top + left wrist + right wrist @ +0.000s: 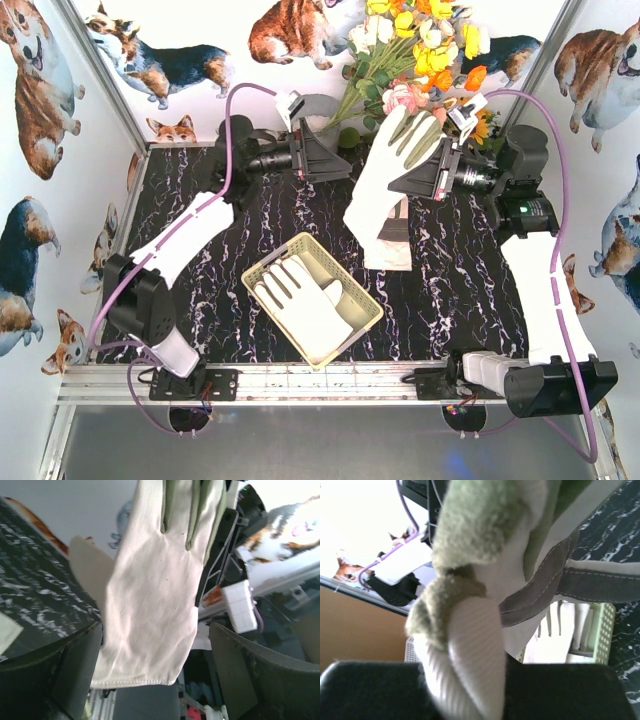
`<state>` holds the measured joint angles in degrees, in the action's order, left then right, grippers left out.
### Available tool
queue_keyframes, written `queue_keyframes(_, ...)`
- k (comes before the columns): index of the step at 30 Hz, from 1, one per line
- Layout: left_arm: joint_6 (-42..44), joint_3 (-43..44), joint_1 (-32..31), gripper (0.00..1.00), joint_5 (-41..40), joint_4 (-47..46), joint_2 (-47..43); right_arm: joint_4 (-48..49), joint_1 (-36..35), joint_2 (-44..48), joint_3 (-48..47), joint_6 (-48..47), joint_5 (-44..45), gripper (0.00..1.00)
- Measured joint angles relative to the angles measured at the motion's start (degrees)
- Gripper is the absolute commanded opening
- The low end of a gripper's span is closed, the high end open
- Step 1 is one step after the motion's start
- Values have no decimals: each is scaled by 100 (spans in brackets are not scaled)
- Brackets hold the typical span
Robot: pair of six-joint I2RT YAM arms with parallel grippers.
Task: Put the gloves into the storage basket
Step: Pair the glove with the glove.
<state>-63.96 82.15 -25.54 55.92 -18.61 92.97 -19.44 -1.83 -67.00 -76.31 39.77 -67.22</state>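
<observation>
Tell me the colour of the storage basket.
The storage basket is pale yellow-green with slotted sides. It shows best in the top external view.

Storage basket (345, 345): lower centre of frame, set diagonally on the black marbled table (450, 310). Gloves in basket (300, 298): lying flat inside, fingers toward the upper left; the exact count cannot be determined.

Raised glove (385, 170): upper centre-right, held clear of the table, fingers up toward the artificial flowers (420, 50), cuff hanging down. Right gripper (402, 182): clamped on this glove's right edge.

Table glove (392, 248): lying flat beneath the hanging cuff, just right of the basket.

Left gripper (342, 152): upper centre, just left of the raised glove, jaws apart, holding nothing.
</observation>
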Motion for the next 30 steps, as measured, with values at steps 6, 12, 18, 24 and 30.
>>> queue_keyframes(6,-1064,-22,-297,83,496,-1314,326,811,0,20,-4,798,-310,0)
queue_keyframes(12,-1239,-55,-437,84,573,-1462,446,1488,0,9,-4,1427,-505,0)
queue_keyframes(18,-1408,-52,-675,84,717,-1572,632,2247,0,-39,-4,2044,-651,0)
queue_keyframes(24,-2063,-48,-776,83,774,-2428,782,2400,0,-59,20,2181,-765,0)
queue_keyframes(30,-2551,-28,-772,82,573,-3268,833,1775,0,-55,107,1672,-820,0)
